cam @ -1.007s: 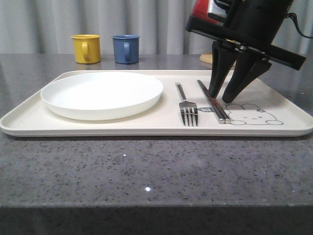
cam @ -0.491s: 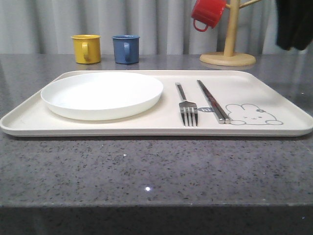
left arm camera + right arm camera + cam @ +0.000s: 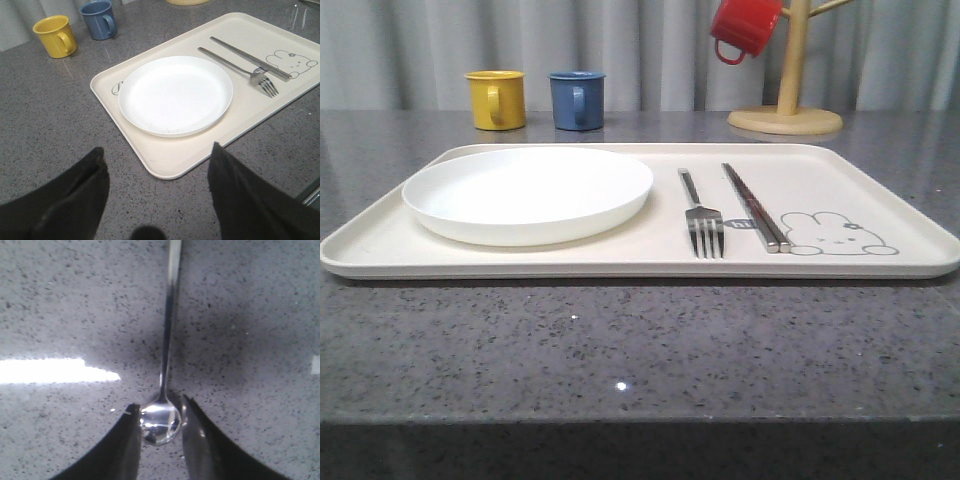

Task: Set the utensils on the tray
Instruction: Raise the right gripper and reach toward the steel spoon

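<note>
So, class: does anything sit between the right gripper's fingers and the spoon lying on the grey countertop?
Nothing visible does. In the right wrist view the right gripper straddles the spoon, whose bowl lies in the gap between the fingers, on the countertop. Whether the fingers touch the bowl cannot be told.

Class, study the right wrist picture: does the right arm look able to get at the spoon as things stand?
Probably yes. The right gripper sits with one finger on each side of the spoon bowl on the grey countertop, nothing between them. Whether the fingers already touch it is unclear.
</note>
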